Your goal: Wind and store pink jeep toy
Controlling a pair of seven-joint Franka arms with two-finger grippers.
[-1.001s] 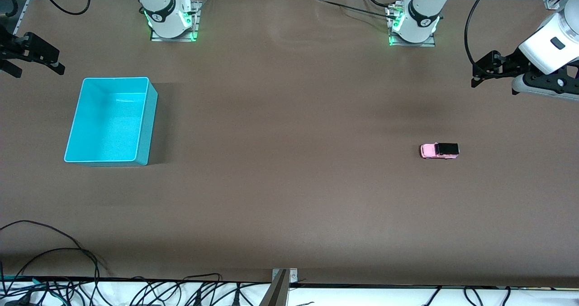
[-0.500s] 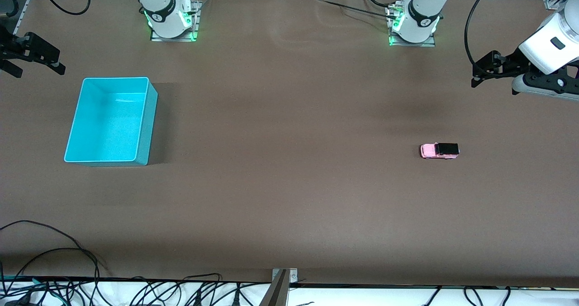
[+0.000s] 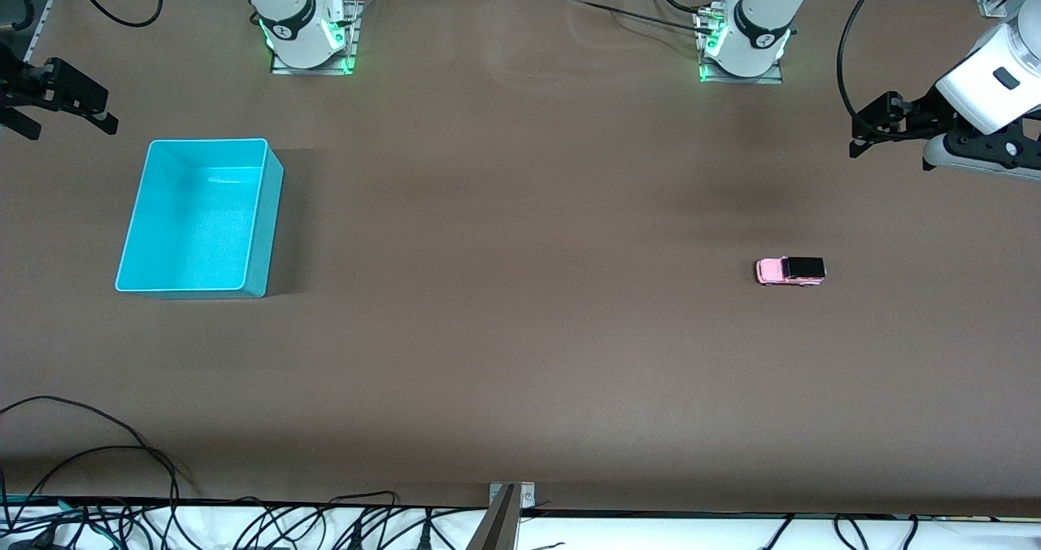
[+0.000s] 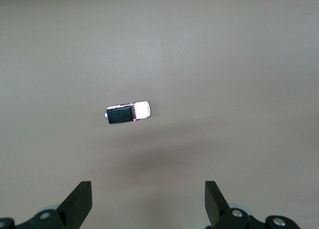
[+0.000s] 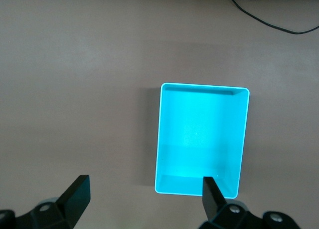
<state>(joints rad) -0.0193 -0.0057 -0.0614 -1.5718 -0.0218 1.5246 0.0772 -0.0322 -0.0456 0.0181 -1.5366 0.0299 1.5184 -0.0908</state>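
Toward the left arm's end of the table (image 3: 520, 355), the pink jeep toy (image 3: 790, 271) sat on its wheels on the brown cover, black roof up, nothing touching it. Its pink hood pointed toward the right arm's end, w/ the black-roofed part toward the left arm's end. The left wrist view showed the same toy (image 4: 127, 113) alone on the bare cover, well clear of the two black fingers (image 4: 76, 204) at the frame's edge.

The left gripper (image 3: 878, 127) hung in the air over the table's edge at the left arm's end, jaws spread wide, holding nothing. The toy lay nearer to the front camera than the spot under it, and the two were well apart.

At the right arm's end stood a turquoise bin (image 3: 264, 208), rectangular, open-topped, w/ nothing visible inside. The right wrist view looked straight down on that bin (image 5: 160, 139), its rim whole and its floor bare.

The right gripper (image 3: 61, 98) hovered over the table's edge at the right arm's end, near the bin's corner but not over the bin itself. Its jaws were also spread wide and empty; both fingers (image 5: 75, 196) showed dark at the edge of the right wrist view.

Bin and toy were well apart, w/ a long stretch of brown cover between them. Black cables (image 3: 89, 452) lay at the table's edge nearest the front camera.
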